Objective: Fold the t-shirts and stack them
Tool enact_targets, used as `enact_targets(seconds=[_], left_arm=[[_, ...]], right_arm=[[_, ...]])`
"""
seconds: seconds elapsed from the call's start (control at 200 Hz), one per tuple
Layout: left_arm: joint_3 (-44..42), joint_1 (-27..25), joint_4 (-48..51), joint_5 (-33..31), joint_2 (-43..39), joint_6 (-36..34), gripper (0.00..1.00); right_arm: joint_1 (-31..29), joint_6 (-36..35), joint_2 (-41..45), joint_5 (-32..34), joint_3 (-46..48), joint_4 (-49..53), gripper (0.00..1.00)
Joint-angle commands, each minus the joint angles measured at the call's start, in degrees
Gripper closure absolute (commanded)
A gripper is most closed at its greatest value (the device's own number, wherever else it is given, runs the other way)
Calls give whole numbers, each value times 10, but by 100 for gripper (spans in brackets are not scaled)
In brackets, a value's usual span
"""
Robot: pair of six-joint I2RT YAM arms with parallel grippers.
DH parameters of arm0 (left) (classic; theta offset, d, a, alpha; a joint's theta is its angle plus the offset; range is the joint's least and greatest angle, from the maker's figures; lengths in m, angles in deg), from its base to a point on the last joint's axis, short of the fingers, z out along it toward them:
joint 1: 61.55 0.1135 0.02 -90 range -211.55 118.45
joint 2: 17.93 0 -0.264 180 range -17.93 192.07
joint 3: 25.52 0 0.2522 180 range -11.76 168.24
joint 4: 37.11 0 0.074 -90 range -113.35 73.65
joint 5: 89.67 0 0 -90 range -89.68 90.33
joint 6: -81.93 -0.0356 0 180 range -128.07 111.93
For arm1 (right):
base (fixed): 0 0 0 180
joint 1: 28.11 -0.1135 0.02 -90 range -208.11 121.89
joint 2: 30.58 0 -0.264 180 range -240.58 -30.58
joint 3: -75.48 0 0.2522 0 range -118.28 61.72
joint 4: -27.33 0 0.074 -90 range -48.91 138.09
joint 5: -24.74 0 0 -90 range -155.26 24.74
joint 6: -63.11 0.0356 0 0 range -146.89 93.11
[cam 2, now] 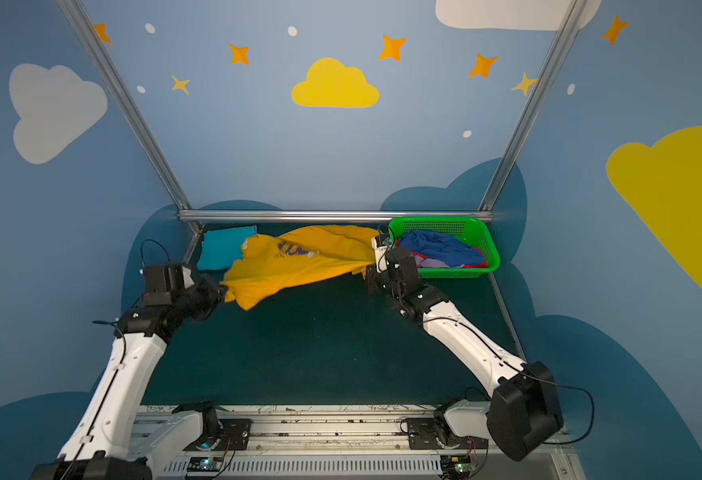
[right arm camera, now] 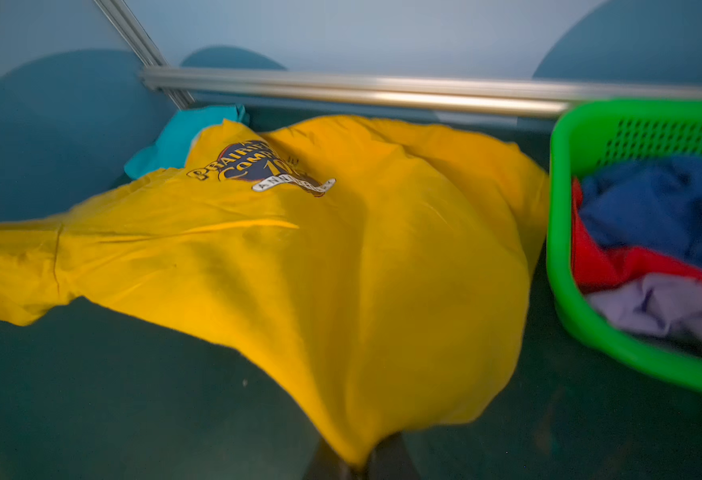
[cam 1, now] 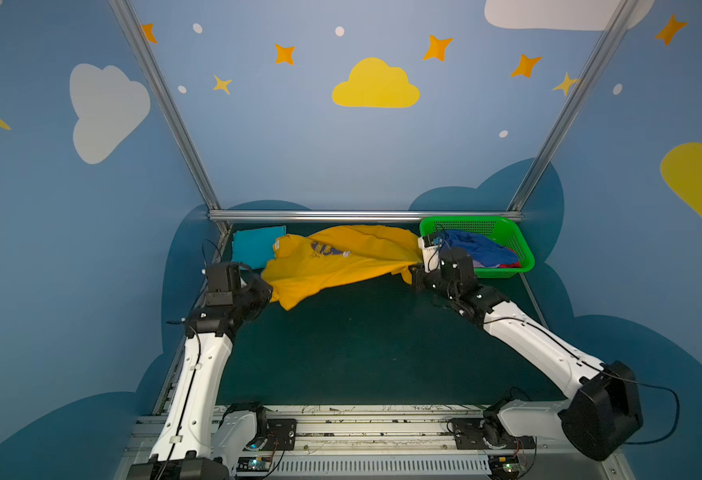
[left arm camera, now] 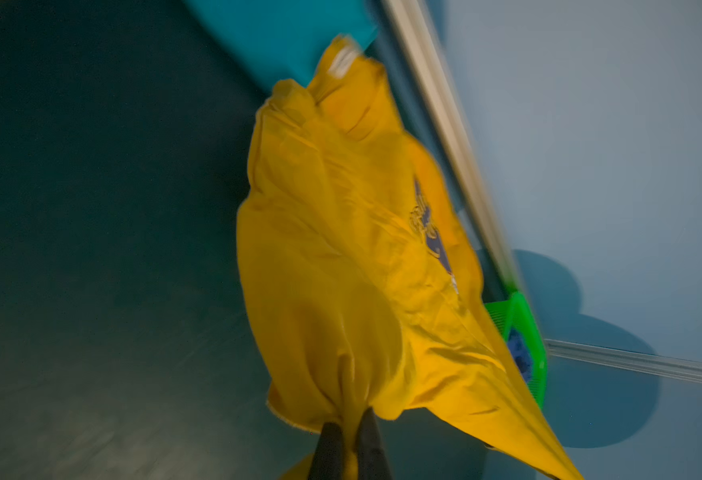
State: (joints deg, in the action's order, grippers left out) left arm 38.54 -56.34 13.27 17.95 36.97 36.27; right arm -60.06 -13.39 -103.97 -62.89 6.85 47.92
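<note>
The mustard-yellow t-shirt (cam 1: 341, 266) hung stretched between both grippers. One bunched corner was pinched in the left gripper (left arm camera: 351, 419) and another in the right gripper (right arm camera: 359, 461). Its round navy chest print faced up, and its far half sagged down beyond them. The teal t-shirt (cam 1: 253, 247) lay folded flat just beyond the left gripper, one edge overlapped by the yellow collar. A blue t-shirt (right arm camera: 665, 208), a red t-shirt (right arm camera: 615, 266) and a lavender t-shirt (right arm camera: 665, 307) lay crumpled together just right of the right gripper.
</note>
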Motion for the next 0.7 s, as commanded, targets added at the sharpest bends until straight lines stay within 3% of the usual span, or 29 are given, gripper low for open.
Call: enact_targets(seconds=[0.0, 0.205, 0.401, 0.526, 0.696], left_arm=[[-23, 3, 6, -21, -42, 1, 96], [-5, -3, -36, -8, 10, 18, 96], [66, -36, -140, 10, 158, 44, 96], [245, -84, -145, 12, 287, 35, 96], [604, -103, -58, -25, 426, -16, 96]], right_arm=[[-2, 30, 41, 30, 8, 11, 100], [0, 37, 21, 56, -7, 37, 100], [53, 41, -125, 50, -118, 37, 100], [86, 24, -229, 32, -298, 52, 100], [94, -15, -344, 23, -588, 89, 100]])
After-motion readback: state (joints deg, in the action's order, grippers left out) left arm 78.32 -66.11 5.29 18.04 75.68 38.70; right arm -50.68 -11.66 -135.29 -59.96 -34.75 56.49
